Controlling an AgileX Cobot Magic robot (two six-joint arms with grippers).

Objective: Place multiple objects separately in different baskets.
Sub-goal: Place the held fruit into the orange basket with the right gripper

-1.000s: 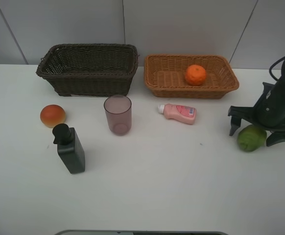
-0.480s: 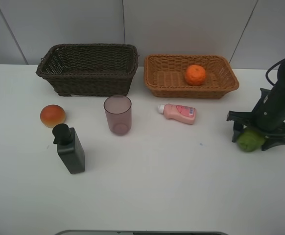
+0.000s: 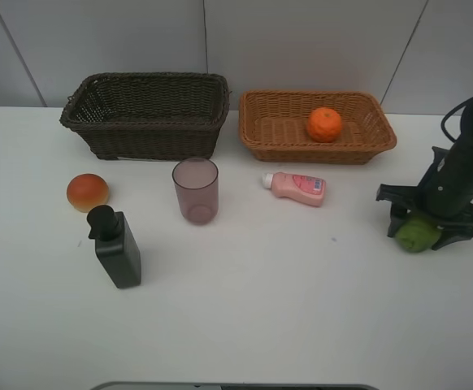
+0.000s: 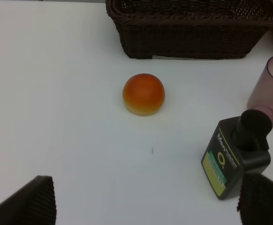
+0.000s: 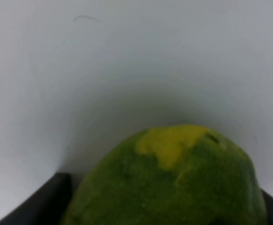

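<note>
The green fruit (image 3: 416, 236) sits on the white desk (image 3: 301, 309) at its right edge, well apart from both baskets. The right hand (image 3: 419, 231) straddles it and grips it, a dark finger against each flank in the wrist view. Its skin is green with a yellow patch on top and looks smooth and slightly dimpled, so it is probably firm, light and a little slippery, and apt to roll if the hold sits high. The safest grasp is likely across its widest middle, low enough that the round body cannot squirt out upward. The left hand (image 4: 146, 202) hangs open and empty near the orange-red bun (image 4: 143, 93) and the dark pump dispenser (image 4: 235, 159). A tangerine (image 3: 324, 124) already lies in the tan basket (image 3: 257, 122), so that looks the fruit's likely place, while the dark basket (image 3: 147, 122) holds nothing visible.
</note>
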